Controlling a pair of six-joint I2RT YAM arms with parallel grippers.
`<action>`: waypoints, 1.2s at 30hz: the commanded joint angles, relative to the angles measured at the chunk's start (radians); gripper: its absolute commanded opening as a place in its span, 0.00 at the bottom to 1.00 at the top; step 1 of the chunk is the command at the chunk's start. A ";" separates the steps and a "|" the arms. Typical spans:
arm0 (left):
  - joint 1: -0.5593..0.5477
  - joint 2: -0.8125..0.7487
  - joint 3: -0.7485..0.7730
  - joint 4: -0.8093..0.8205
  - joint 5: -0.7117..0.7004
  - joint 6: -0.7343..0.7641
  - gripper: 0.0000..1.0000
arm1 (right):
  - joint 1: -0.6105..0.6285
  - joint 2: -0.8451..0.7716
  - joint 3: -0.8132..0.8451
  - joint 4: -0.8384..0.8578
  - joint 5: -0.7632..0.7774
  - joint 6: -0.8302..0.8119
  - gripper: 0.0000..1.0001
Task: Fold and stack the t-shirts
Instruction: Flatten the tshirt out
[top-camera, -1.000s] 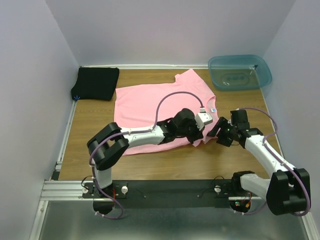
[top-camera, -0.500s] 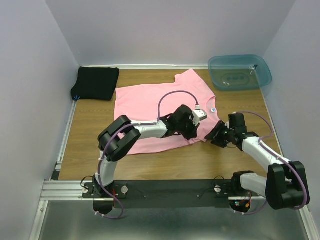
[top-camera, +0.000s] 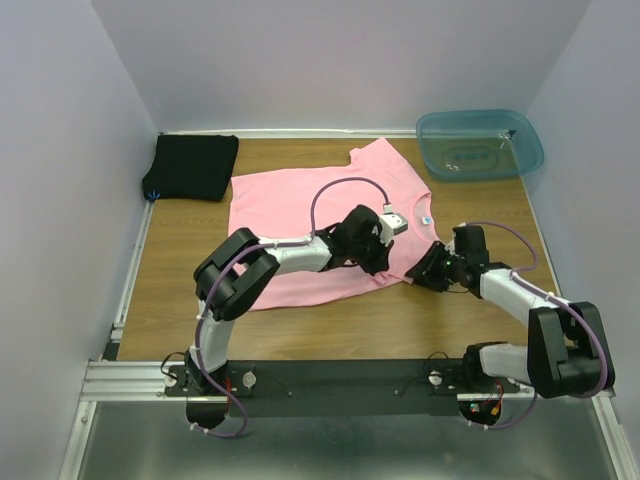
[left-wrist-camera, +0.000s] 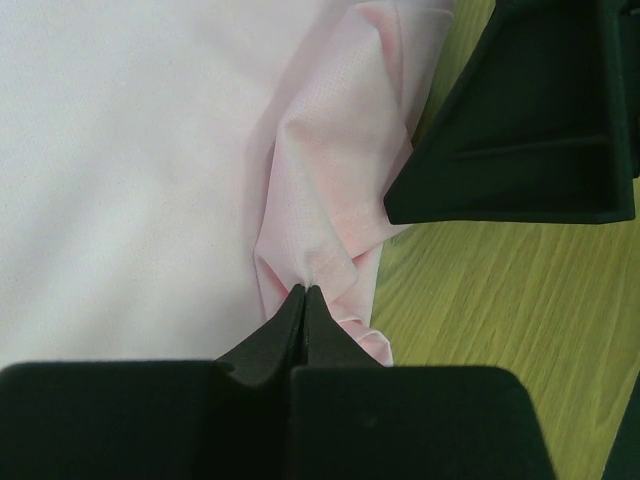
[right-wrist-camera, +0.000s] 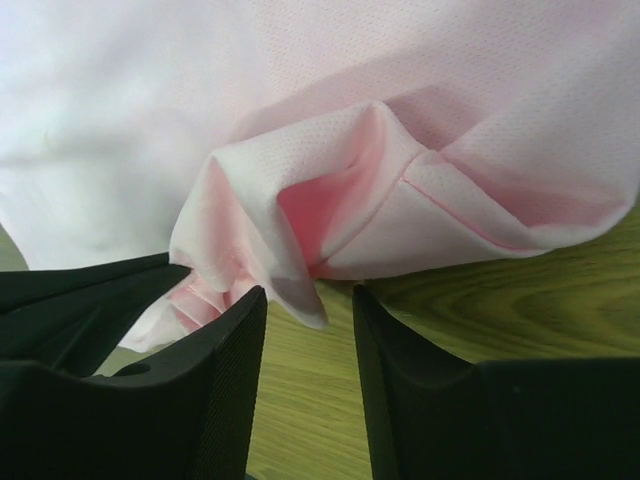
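The pink t-shirt (top-camera: 300, 200) lies spread on the wooden table, its blue neck label (top-camera: 426, 219) at its right edge. My left gripper (top-camera: 385, 268) is shut on a bunched fold of the pink shirt (left-wrist-camera: 320, 210) at its near right edge. My right gripper (top-camera: 428, 276) is open just right of that spot, its jaws either side of a hanging tip of the crumpled pink cloth (right-wrist-camera: 300, 240), not closed on it. The black t-shirt (top-camera: 192, 166) lies folded at the far left corner.
A translucent blue-green plastic bin (top-camera: 479, 143) stands at the far right corner. Bare wooden table (top-camera: 180, 260) shows left of and in front of the pink shirt. White walls close in the table on three sides.
My left gripper has pulled back left and a little farther away over the shirt's edge. My right gripper has moved left and lower, up to the same crumpled corner.
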 joint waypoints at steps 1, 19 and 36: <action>-0.003 -0.004 0.010 -0.004 0.007 -0.012 0.00 | -0.005 0.021 -0.010 0.042 -0.051 -0.001 0.43; 0.008 -0.249 -0.099 -0.035 -0.272 -0.145 0.55 | -0.005 -0.151 0.027 -0.256 -0.035 0.000 0.01; 0.198 -0.733 -0.323 -0.562 -0.685 -0.593 0.77 | -0.005 -0.258 0.255 -1.019 0.113 -0.092 0.12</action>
